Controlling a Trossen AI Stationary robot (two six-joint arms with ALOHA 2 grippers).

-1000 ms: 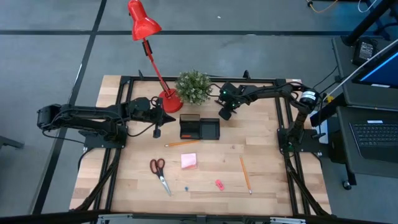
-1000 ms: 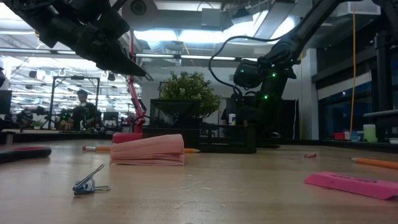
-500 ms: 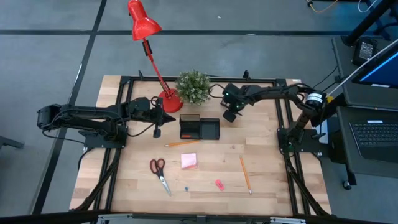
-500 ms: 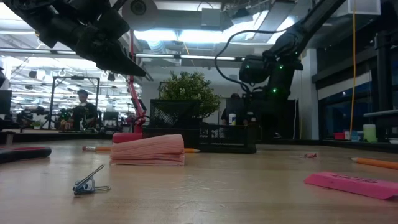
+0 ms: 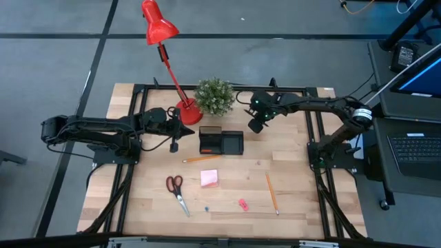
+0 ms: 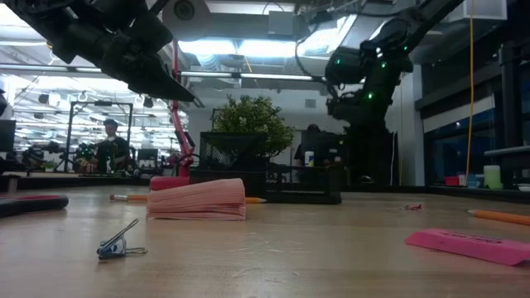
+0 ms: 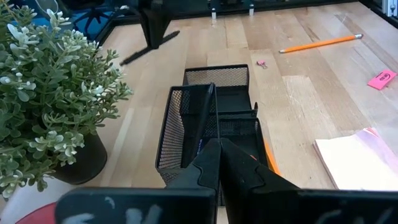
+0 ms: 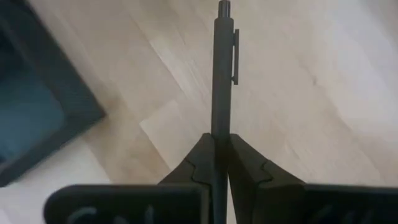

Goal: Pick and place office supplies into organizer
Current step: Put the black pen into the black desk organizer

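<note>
The right tool is up above the far side of the pale wooden counter, just beyond the black wire-mesh organizer, with its fingers pinched tight on a slim black clip pen that sticks straight out ahead of them. The left tool hangs on the other side of the organizer, close to the leafy green potted plant, fingers closed together; I can't make out anything gripped between them.

Judging by the counter, the job looks barely started. Inside the organizer a dark rod-like item stands in one mesh compartment, though I can't tell for sure what it is. Still lying out are the red-handled scissors, the pink square sticky-note pad, one orange pencil just in front of the organizer and another orange pencil further toward the right, a small pink eraser-like piece, and a tiny blue clip near the front edge. The carried pen seems the next item due for the organizer.
</note>
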